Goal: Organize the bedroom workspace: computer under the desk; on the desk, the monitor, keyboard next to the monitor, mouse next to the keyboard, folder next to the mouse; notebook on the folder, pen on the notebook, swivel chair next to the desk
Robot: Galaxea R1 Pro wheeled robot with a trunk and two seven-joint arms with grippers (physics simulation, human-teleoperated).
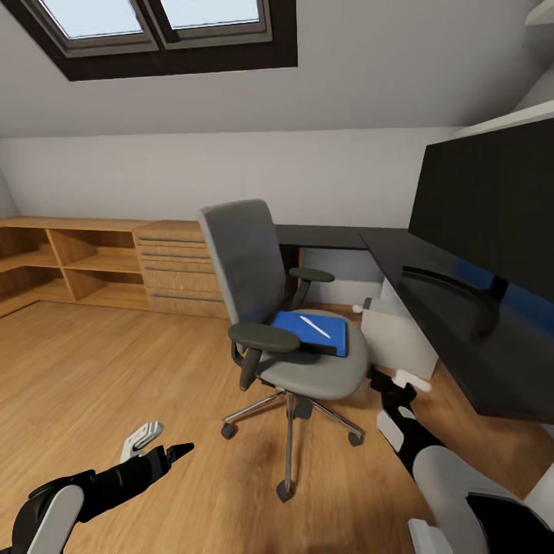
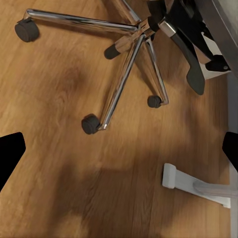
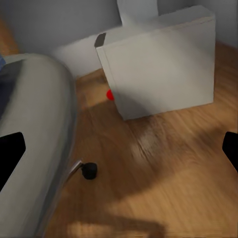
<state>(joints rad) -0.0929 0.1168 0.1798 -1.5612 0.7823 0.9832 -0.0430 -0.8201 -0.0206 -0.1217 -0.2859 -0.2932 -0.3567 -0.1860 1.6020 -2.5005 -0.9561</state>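
Right now the swivel chair (image 1: 281, 308) stands on the light wood floor (image 1: 100, 369) out in the middle of the attic bedroom, its grey back toward ten o'clock and its chrome five-star base spread below. On the grey seat lies the bright blue folder (image 1: 315, 329); a dark notebook edge (image 1: 323, 348) peeks out along its near side, and the white pen (image 1: 315, 326) rests across the top of the blue cover.

At about three o'clock the black-topped desk (image 1: 431, 308) runs along the wall, and the big black monitor (image 1: 492, 200) stands on it, its curved foot on the dark surface. Below the desk edge, just beside the chair, sits the light grey computer (image 3: 158, 69), its small red light glowing on the front in the right wrist view. A wooden dresser (image 1: 181, 265) with open shelves fills the nine o'clock wall.

Low at seven o'clock hangs the left gripper (image 1: 158, 445), its jaws spread apart over bare floor near a chair castor (image 2: 90, 124) and a white desk foot (image 2: 191, 182). At five o'clock the right gripper (image 1: 400, 400) hangs between chair and computer, jaws likewise wide apart, holding nothing.
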